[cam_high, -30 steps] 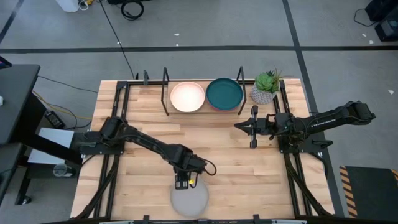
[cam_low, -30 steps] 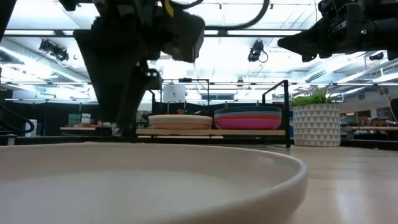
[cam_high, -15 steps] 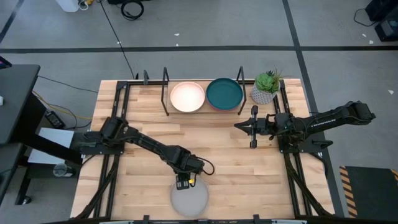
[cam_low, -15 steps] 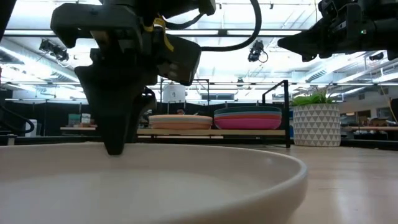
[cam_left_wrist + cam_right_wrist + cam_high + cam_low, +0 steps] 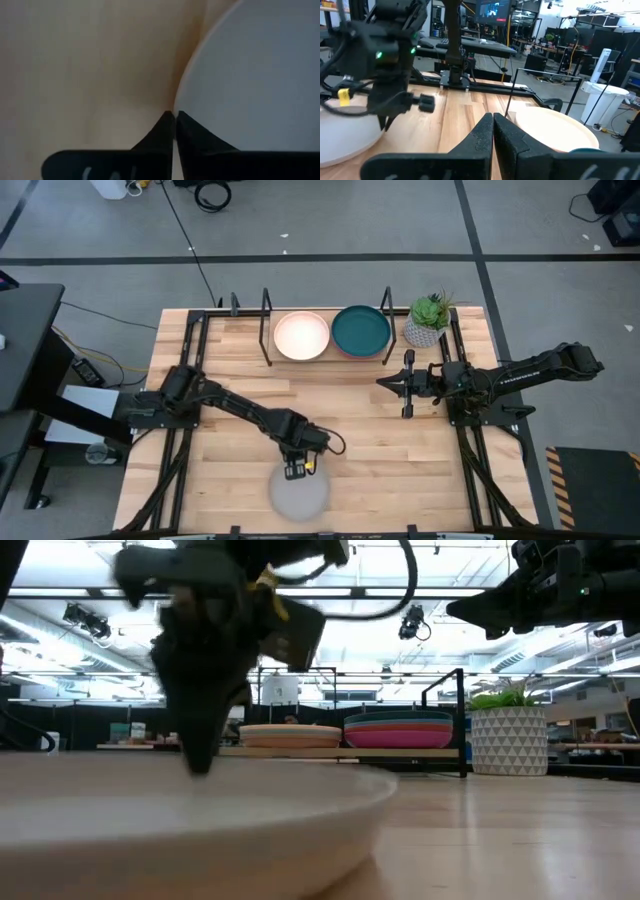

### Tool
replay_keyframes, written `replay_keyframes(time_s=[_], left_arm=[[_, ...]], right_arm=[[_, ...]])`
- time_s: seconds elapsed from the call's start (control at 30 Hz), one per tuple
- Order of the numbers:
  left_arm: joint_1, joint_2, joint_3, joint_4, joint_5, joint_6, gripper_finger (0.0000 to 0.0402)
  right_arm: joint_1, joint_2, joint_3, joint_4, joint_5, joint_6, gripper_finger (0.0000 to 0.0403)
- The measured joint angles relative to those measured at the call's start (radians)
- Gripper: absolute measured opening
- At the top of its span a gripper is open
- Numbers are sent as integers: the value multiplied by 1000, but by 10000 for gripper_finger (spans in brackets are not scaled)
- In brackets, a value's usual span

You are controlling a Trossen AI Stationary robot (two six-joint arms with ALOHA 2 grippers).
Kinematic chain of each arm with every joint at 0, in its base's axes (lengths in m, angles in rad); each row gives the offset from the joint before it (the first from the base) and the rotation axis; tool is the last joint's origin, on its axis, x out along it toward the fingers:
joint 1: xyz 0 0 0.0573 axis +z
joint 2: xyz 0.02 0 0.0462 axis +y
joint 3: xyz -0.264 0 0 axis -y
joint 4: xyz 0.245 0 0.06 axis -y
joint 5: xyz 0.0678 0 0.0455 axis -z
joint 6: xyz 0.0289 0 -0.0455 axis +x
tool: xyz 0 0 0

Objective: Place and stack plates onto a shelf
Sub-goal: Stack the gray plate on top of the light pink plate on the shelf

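A light grey plate (image 5: pixel 298 496) lies near the table's near edge, in the middle. My left gripper (image 5: pixel 295 471) stands over its far rim, shut on it. The black rod shelf (image 5: pixel 266 330) stands at the far edge. It holds a cream plate (image 5: pixel 301 335) on top of a peach one at the left. At the right it holds a dark teal plate (image 5: pixel 360 330) on top of a stack that includes a magenta plate (image 5: pixel 405 739). My right gripper (image 5: pixel 385 383) is shut and empty, above the table in front of the shelf's right end. My left gripper pinches the grey plate's far rim (image 5: pixel 176 106) between its two fingers, one on the inner side and one on the outer. The fingers (image 5: pixel 200 755) point down from above. I cannot tell whether the plate's near part rests on the table.
A green plant in a white pot (image 5: pixel 428 321) stands right of the shelf. Bare wood lies between the grey plate and the shelf. Black frame rails (image 5: pixel 190 370) run along the table's left and right sides.
My left gripper has come down onto the grey plate's far rim. The plate has then shifted a little toward the table's left edge with the gripper on it. My right arm has kept still.
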Motion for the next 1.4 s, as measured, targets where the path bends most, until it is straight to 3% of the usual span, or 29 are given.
replay_keyframes(time_s=[0.23, 0.53, 1.0, 1.4], left_arm=[[102, -114, 24, -92, -68, 68, 11], [413, -217, 25, -167, -135, 218, 11], [826, -205, 251, -179, -145, 466, 11], [1059, -143, 261, -155, -145, 540, 11]], right_arm=[[0, 0, 0, -3, 0, 4, 20], [0, 0, 0, -15, 0, 24, 20], [0, 0, 0, -17, 0, 23, 20], [0, 0, 0, -17, -1, 22, 20]])
